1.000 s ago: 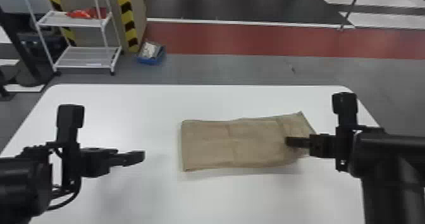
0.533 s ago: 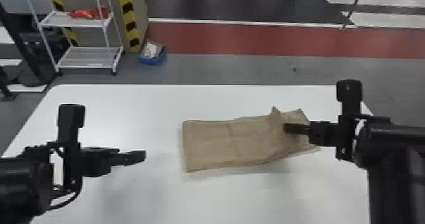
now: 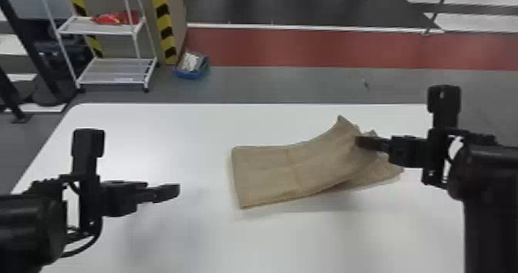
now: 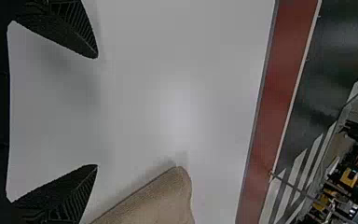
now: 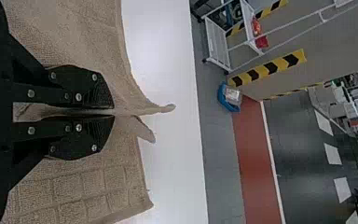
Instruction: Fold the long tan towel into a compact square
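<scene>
Gathering cloth near the right end of the tan towel [image 3: 277, 172], apparently for a fold across its length.
Holding the left claw [image 4: 97, 111] spread and empty over the near left of the table [image 3: 216, 245]; lying flat around the table's middle at the towel's left part, then rising rightward into a bunched ridge above a lower layer; clenching the right claw [image 5: 113, 112] on that ridge, towards the far right. Probably calling next for carrying the pinched cloth leftward, laying it down over the flat part and matching edges; risking dragging the whole strip or trapping a crease underneath.
</scene>
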